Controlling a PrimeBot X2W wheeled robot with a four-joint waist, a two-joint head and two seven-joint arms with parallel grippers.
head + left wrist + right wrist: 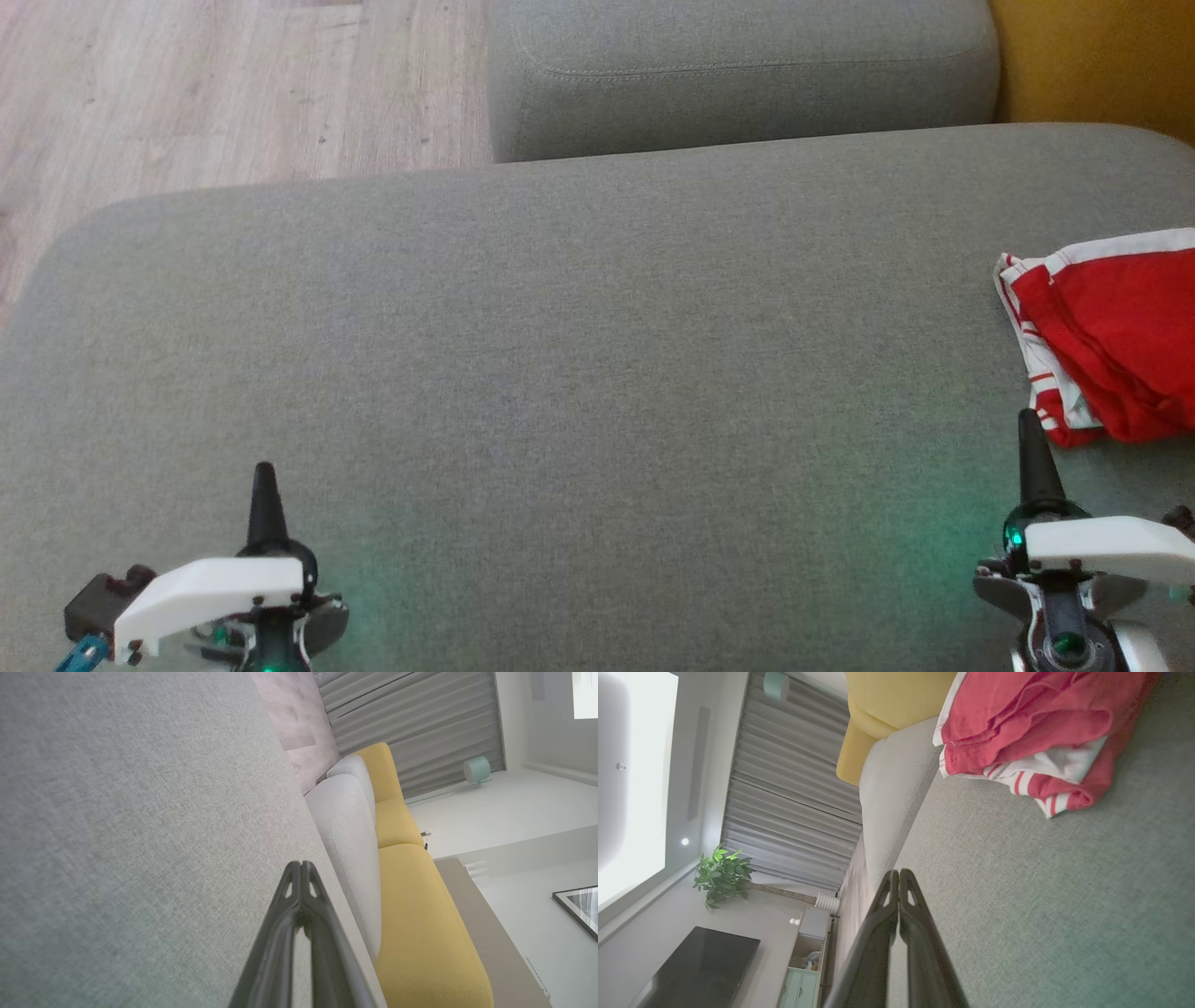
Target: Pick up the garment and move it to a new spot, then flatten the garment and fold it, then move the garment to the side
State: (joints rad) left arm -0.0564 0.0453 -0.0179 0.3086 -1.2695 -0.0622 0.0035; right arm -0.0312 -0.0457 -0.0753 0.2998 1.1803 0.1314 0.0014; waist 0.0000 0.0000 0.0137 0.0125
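One garment (1111, 327), red with white stripes, lies folded at the right edge of a grey cushion (560, 373), partly cut off by the head view's border. There are two tools, both with fingers pressed together and holding nothing. The left tool (264, 481) hovers over the cushion's near left. The right tool (1029, 425) is near the garment's near corner, with grey fabric between them. A second grey cushion (747, 75), a yellow sofa (1092, 56) and a wood floor (187, 84) lie beyond.
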